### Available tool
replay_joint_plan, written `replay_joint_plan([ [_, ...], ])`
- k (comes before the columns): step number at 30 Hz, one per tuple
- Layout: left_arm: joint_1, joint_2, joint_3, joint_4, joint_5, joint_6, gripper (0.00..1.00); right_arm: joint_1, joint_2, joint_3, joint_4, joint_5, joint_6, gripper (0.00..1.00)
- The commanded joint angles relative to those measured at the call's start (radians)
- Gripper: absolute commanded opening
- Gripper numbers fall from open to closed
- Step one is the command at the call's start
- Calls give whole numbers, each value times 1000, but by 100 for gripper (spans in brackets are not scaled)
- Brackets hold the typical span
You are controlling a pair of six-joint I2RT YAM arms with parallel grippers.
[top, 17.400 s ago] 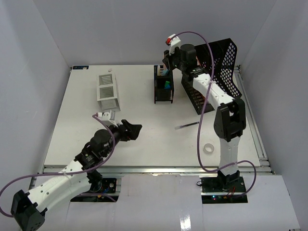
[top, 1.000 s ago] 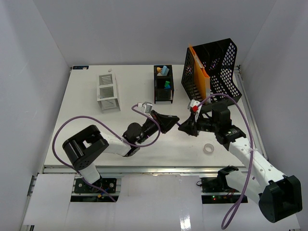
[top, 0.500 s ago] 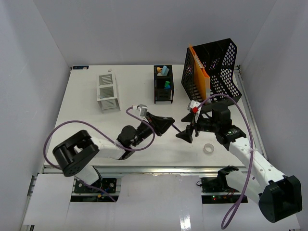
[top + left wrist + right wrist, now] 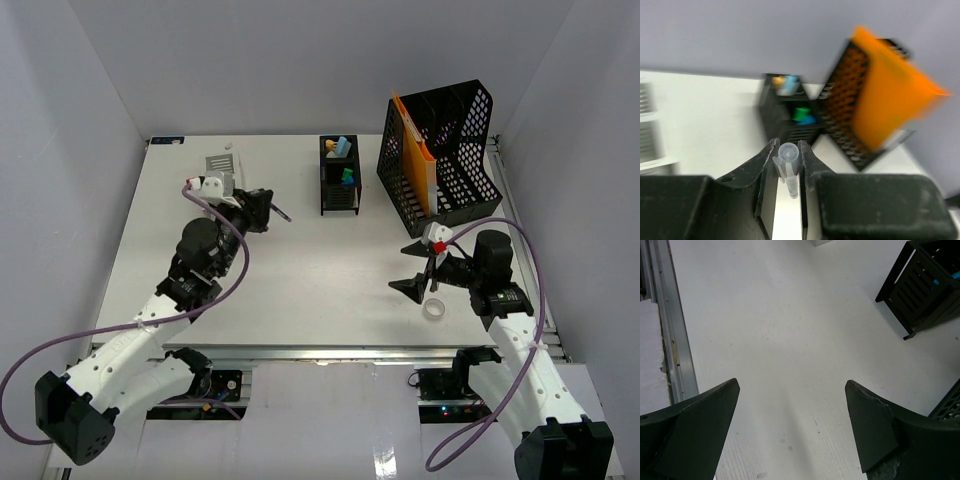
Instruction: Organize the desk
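Pen sits pinched tight in the left gripper, its lower end hidden. Right gripper is spread wide, holding nothing, above the white desk. Orange folder looks blurry.

White arms, black joints, purple cables

This looks like a robot test cell in a lab, dressed as a mock office. A white bench fills the middle of the top view, boxed in by plain pale walls at the left, back and right. Along the lower edge runs a metal rail. There a left arm and a right arm are mounted, both trailing purple cables. Office props stand at the upper right: a black mesh file rack, an orange folder and a small black organiser.
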Motion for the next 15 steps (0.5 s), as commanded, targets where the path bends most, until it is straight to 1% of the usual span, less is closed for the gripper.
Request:
replay_joint_plan([
  [1,206,90,153,-360,7,125,0,-36,5,-3,-8,-91,-15,93],
  [6,403,252,279,-369,145,124,0,-58,12,-5,-30,-97,-35,93],
  [7,428,293,298,-365,153,128,0,-61,13,-6,-30,-98,-37,93],
  [9,453,349,361,-365,162,144,0,-68,15,-7,-30,-100,-38,93],
  [12,489,438,408,-344,182,156,0,-80,19,-9,-30,-109,-41,93],
  [15,509,486,448,-333,186,172,0,-85,22,-10,-30,-115,-41,93],
])
